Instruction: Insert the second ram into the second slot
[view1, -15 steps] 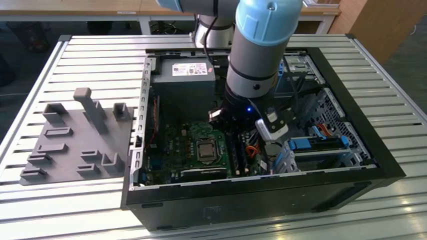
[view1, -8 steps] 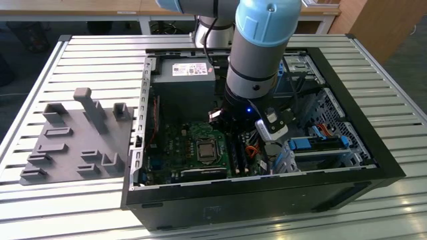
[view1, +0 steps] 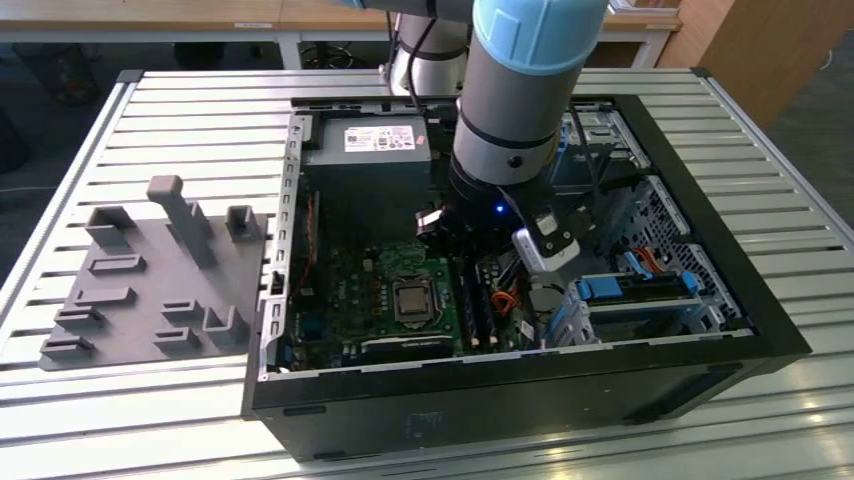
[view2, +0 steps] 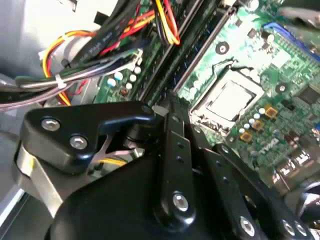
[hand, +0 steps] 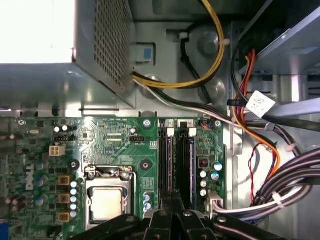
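My gripper (hand: 173, 204) hangs low inside the open computer case (view1: 534, 375), right over the black memory slots (hand: 175, 155) beside the processor socket (hand: 106, 202). In both wrist views its black fingers (view2: 172, 130) run together to a narrow tip, shut, at the near end of the slots (view2: 192, 47). The second ram is hidden: the gripper covers the spot under its tip, and I cannot tell whether a stick is pinched there. In the exterior view the arm (view1: 514, 110) comes down over the motherboard, with the gripper (view1: 475, 264) just above the slots (view1: 478, 315).
A grey power supply (view1: 367, 150) fills the case's far corner. Bundles of coloured cables (hand: 260, 165) run close beside the slots. Blue drive brackets (view1: 601, 288) sit toward the exterior view's right. A grey holder fixture (view1: 147, 280) lies on the slatted table at the left.
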